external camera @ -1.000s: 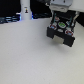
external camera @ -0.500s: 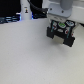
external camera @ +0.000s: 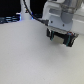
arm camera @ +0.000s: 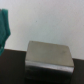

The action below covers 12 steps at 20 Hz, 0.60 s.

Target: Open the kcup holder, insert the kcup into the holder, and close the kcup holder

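The gripper (external camera: 61, 40) hangs over the white table (external camera: 30, 57) toward the exterior view's right, its teal fingers pointing down; whether they are apart or together is too blurred to tell. In the wrist view a grey-topped dark box (arm camera: 49, 60), perhaps the kcup holder, sits on the table. A green shape (arm camera: 4, 27) shows at the edge. No pod visible.

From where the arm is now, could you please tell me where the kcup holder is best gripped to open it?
Judging by the wrist view, the kcup holder is a broad box with a flat top, its grey part likely narrow enough to pinch across. It is probably best to grip that grey part by its sides, coming down from above; the blur hides any handle there.
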Available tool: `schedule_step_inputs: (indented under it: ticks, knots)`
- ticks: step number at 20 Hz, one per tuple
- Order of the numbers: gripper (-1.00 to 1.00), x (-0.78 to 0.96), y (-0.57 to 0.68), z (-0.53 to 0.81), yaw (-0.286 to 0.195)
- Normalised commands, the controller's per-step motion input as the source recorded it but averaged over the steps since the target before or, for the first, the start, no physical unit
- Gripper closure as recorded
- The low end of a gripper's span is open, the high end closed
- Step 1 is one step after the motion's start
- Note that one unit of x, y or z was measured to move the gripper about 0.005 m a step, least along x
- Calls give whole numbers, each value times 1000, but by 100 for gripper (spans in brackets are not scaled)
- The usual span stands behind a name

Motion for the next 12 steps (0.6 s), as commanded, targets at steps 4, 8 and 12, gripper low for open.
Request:
schedule_step_inputs:
  ticks: [4,8,12]
  knots:
    - [-100,-52,30,-182,276]
    - [-100,-216,141,-153,227]
    - [-100,-327,338,-25,151]
